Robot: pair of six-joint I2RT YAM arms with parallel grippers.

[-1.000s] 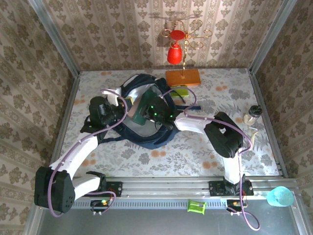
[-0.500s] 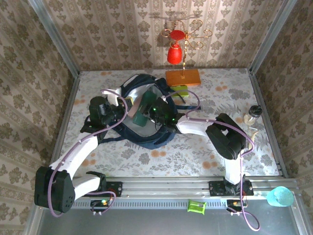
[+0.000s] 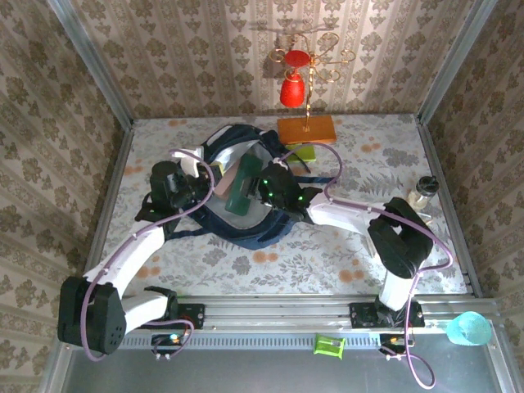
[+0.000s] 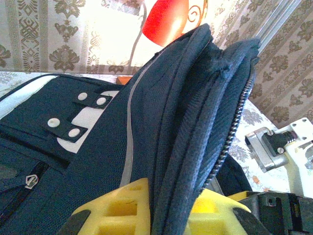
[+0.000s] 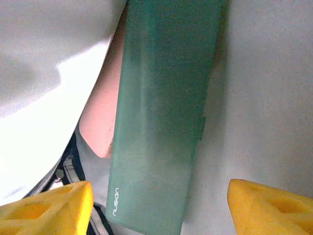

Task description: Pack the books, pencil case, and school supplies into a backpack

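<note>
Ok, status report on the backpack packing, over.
Left gripper shut on opening edge of large navy-blue fabric backpack. Right gripper open over dark green oblong case, lying inside on pink flat piece. No obstruction seen.

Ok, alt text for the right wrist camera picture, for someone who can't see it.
A frosted dark green oblong plastic case lies on pale grey fabric, partly covering a flat pink piece. The right tool's yellow fingertips stand wide apart either side of its near end.
</note>
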